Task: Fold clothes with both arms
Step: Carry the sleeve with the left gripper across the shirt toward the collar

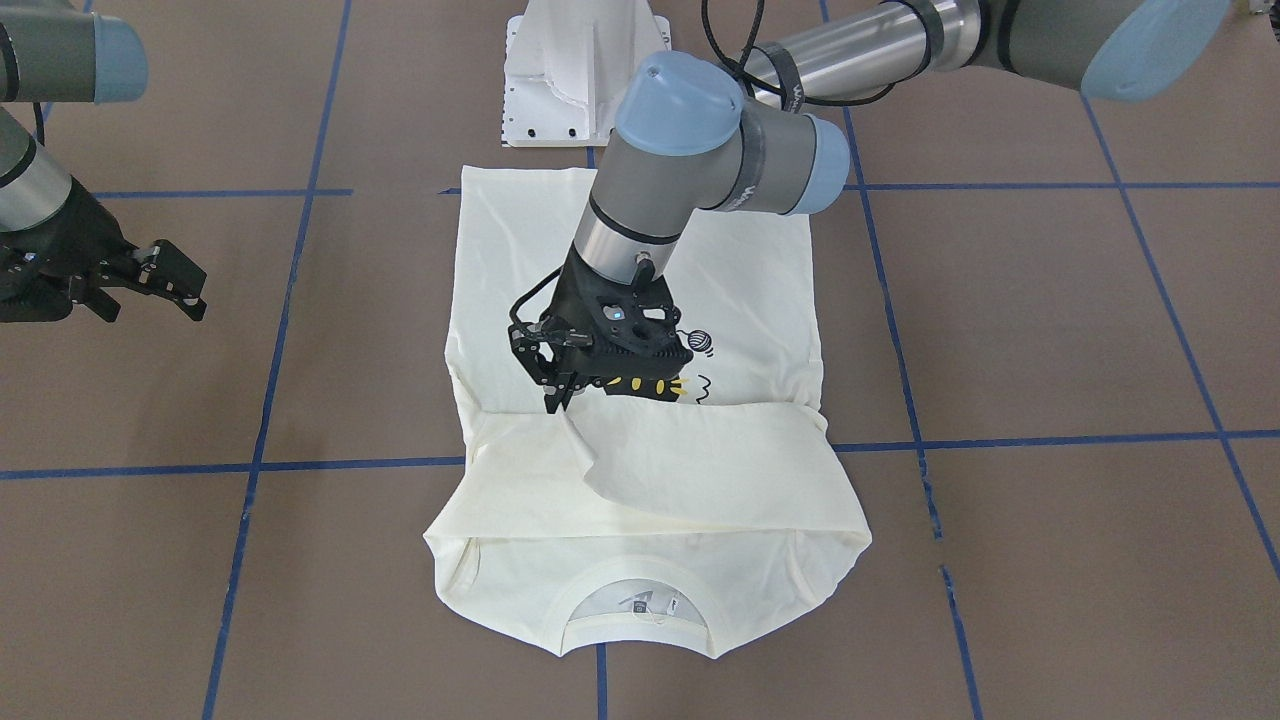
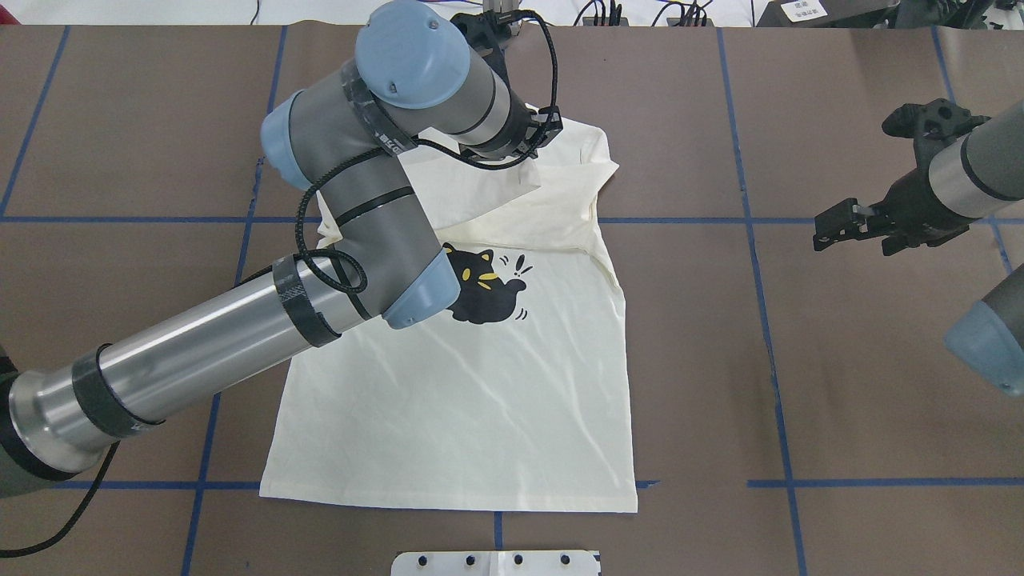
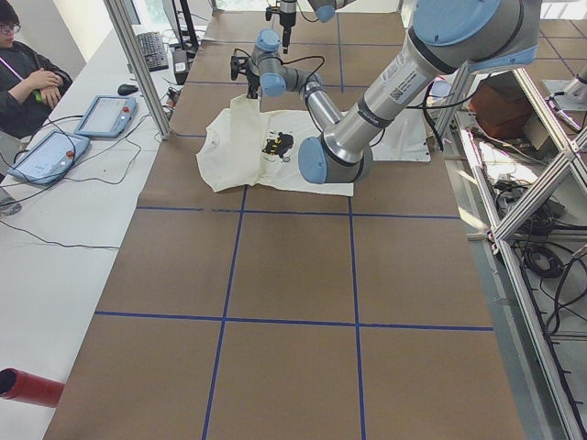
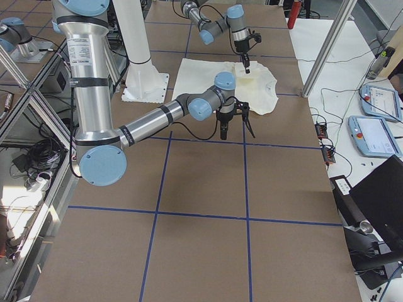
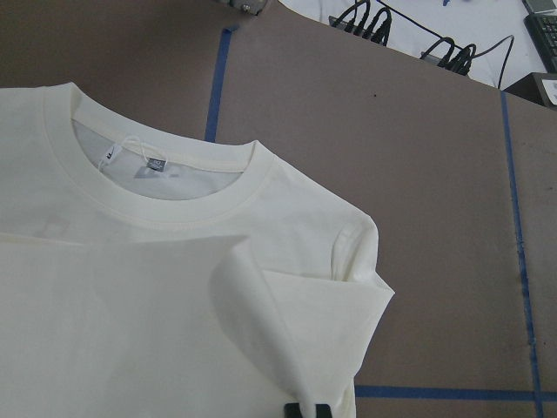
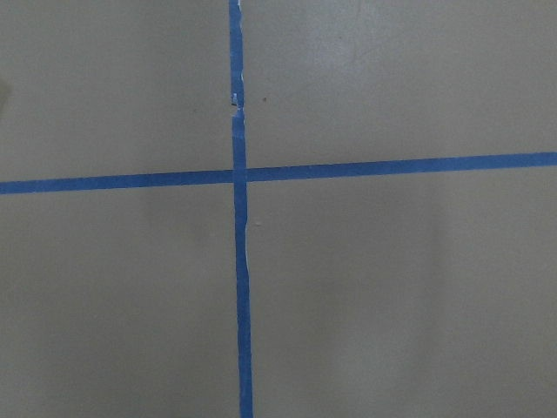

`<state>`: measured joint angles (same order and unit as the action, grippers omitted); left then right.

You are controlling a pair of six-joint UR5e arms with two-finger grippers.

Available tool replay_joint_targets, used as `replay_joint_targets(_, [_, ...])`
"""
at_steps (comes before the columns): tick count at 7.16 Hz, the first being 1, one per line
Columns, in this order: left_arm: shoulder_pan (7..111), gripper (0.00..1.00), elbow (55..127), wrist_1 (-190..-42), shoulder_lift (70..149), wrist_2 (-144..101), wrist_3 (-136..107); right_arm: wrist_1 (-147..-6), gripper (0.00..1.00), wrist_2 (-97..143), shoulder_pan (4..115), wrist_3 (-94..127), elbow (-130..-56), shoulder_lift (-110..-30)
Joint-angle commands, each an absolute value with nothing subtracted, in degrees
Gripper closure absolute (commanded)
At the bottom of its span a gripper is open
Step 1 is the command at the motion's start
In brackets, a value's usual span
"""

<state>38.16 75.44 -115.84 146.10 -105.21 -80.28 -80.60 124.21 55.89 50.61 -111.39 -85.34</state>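
**Cream shirt, one sleeve layer pinched by the left arm**

Cream cotton lies spread on the brown table [image 1: 1050, 330]. It is the long-sleeved T-shirt [image 2: 472, 408], print side up, with the black cat print [image 2: 480, 292] showing mid-chest. The collar [image 1: 640, 610] points away from the robot, and the hem [image 2: 448, 500] lies just short of the white pedestal base [image 1: 560, 80]. The sleeves [image 1: 700, 470] are folded across the chest as a band between print and collar.

The left gripper [image 1: 560, 398] stands nose-down at the near edge of that band. Cloth rises in a ridge to its tips, and in the left wrist view a flap peaks right at the black fingertips [image 5: 306, 409], so it reads as clenched on that sleeve layer.

The right gripper [image 1: 150, 300] hangs spread and empty over bare table, well apart from the shirt. Its wrist camera sees only crossed blue tape lines [image 6: 239, 261].

The step in hand looks like the sleeve fold. The next move probably calls for laying the pinched flap flat and letting go. Both arms could then take the hem corners for the lengthwise fold.

There is open table on both sides of the shirt and beyond the collar. The left arm's elbow hangs over the body of the shirt, so it would need to clear that before any reach for the hem.
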Motion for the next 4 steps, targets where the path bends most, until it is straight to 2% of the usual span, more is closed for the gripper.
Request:
replay_joint_targets(1, [36.1, 1.0, 71.4, -117.8, 148.6, -102.7, -81.5, -80.6, 0.0, 124.1, 55.8, 50.8, -111.2, -85.3])
replay_joint_targets(2, [33.1, 1.0, 66.3, -119.8, 151.4, -99.0, -84.5, -80.6, 0.0, 124.0, 55.8, 50.8, -111.0, -85.3])
replay_joint_targets(3, [31.0, 0.02, 59.5, -126.7, 152.8, -96.5, -86.6, -80.5, 0.0, 123.9, 55.8, 50.5, -110.3, -85.3])
replay_joint_targets(4, [30.2, 0.0, 58.5, -129.9, 152.6, -94.8, -86.6, -80.5, 0.0, 123.9, 55.7, 50.8, -110.0, -85.0])
